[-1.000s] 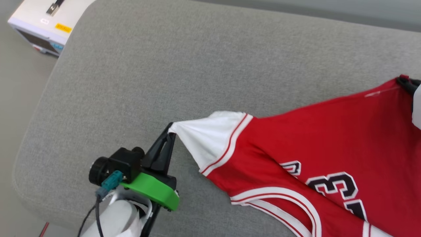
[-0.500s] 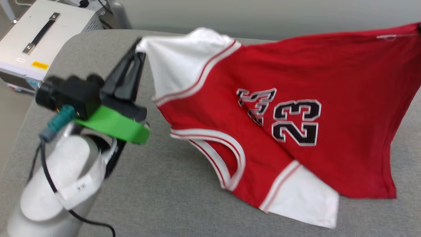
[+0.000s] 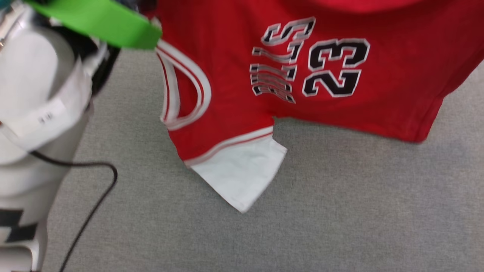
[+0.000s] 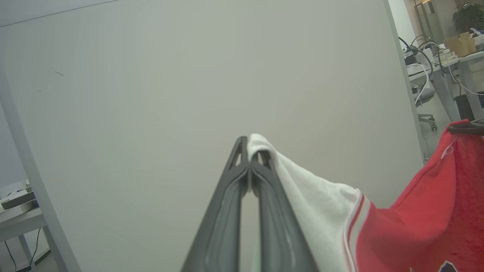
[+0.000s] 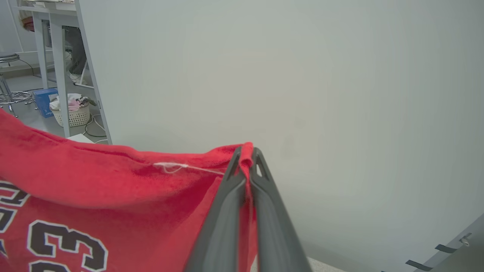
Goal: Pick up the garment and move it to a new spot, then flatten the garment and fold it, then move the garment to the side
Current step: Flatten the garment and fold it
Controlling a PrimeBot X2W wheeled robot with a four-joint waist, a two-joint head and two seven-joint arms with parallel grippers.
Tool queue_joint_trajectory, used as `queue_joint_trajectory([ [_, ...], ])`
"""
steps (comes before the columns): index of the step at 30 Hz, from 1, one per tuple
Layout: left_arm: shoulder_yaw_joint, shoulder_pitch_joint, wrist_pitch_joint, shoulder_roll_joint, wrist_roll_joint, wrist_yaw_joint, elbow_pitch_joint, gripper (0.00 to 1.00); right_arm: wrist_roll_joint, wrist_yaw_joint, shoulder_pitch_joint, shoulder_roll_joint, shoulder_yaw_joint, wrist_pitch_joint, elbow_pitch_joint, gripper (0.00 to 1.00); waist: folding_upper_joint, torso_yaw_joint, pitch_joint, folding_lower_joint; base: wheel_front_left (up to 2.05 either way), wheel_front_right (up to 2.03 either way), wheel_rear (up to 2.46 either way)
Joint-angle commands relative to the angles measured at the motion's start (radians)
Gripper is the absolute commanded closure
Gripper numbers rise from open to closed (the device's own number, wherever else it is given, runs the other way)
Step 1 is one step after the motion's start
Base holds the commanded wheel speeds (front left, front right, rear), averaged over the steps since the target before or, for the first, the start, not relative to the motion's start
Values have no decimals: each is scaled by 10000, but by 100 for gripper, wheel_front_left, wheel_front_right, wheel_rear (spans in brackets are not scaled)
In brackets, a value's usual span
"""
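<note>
The garment (image 3: pixel 378 98), a red jersey with black numerals and white sleeves, hangs spread in the air above the grey cushion. Its lower white sleeve (image 3: pixel 242 173) dangles just over the cushion. In the left wrist view my left gripper (image 4: pixel 249 148) is shut on the tip of the other white sleeve (image 4: pixel 314 204). In the right wrist view my right gripper (image 5: pixel 247 155) is shut on a red corner of the garment (image 5: pixel 113 181). My pale left forearm (image 3: pixel 38 94) with its green bracket (image 3: pixel 98 20) stands at the head view's left edge.
The grey cushion (image 3: pixel 340 211) spreads under the garment. A black cable (image 3: pixel 94 192) hangs from my left arm. A pale wall panel (image 4: pixel 189 94) stands behind both grippers. Beyond it are a desk with cables (image 4: pixel 435 71) and a white basket (image 5: pixel 72 113) on the floor.
Both grippers have lifted the garment off the cushion, so it now hangs between them. The head view has shifted downward as well.
</note>
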Motion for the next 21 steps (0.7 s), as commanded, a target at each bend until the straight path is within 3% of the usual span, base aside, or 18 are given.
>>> queue_joint_trajectory([
  [1, 32, -628, 67, -46, 31, -110, 201, 100, -130, -9, -501, 62, -45, 75, -35, 100, 0, -205, 761, 0, 0, 0, 0],
  [5, 47, -2403, 259, -127, 183, -339, 1055, 100, -400, -9, -2037, 289, -151, 201, 368, 100, 0, -340, 1575, 0, 0, 0, 0],
  [12, 33, -5711, 158, -480, 206, -640, 2934, 100, -1007, -9, -5412, 882, 166, -142, 2119, 100, 0, -568, 2766, 0, 0, 0, 0],
  [21, -32, -8290, -99, -542, 218, -741, 4255, 100, -1917, -9, -9149, 1359, 1055, -1201, 4644, 100, 0, -648, 3502, 0, 0, 0, 0],
])
